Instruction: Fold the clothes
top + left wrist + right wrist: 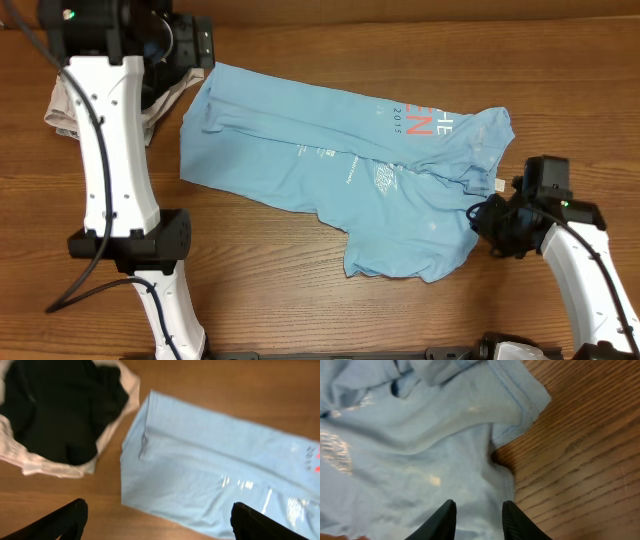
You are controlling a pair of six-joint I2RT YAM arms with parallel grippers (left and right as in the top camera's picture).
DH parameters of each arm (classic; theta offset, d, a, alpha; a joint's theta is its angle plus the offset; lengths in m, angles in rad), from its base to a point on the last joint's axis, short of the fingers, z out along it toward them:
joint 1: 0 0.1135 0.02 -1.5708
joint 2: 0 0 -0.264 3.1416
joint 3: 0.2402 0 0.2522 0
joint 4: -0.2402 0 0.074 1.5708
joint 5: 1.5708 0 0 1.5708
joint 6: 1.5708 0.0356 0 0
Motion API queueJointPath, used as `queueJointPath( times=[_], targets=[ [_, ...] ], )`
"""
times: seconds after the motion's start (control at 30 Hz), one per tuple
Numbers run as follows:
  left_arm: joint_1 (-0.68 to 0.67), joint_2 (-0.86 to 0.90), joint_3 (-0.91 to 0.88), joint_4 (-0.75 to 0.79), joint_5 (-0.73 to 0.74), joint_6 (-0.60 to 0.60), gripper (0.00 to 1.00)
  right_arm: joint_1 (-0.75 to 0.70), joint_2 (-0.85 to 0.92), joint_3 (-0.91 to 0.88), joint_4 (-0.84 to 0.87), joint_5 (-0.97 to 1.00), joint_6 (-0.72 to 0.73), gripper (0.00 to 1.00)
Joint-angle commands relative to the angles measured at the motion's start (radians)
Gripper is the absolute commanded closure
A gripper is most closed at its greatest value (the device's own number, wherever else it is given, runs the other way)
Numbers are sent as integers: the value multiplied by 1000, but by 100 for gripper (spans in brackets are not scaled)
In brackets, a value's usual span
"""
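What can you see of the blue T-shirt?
The T-shirt is light blue, soft cloth with red and white lettering. It lies rumpled and partly folded across the wooden table, with its hem toward the left and a small white tag near the right end. The right gripper, jaws apart, straddles its edge there.

From overhead the left arm (112, 160) hides most of the beige cloth (60, 110) and black garment (50, 405); the T-shirt's (290, 150) small white print (380, 178) is unreadable

Blue T-shirt (410, 455) on wooden table (585, 445), fingers (441, 522) apart above it
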Motion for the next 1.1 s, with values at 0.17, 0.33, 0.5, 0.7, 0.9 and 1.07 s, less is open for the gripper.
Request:
queueJointPath(
  times=[0.17,0.33,0.5,0.7,0.9,1.07],
  targets=[
    [5,-2,-206,45,12,30,7,4,77,-76,117,63,33,68],
    [5,-2,-233,55,12,30,4,4,142,-76,140,50,32,68],
    [5,-2,-233,56,12,30,3,4,180,-76,147,52,32,78],
    [4,3,-233,45,13,30,4,-67,179,-46,145,52,35,96],
    [4,9,-263,21,13,29,4,-187,179,-6,131,43,-22,96],
    [4,9,-293,13,13,29,3,-247,179,16,124,36,-56,96]
  ],
)
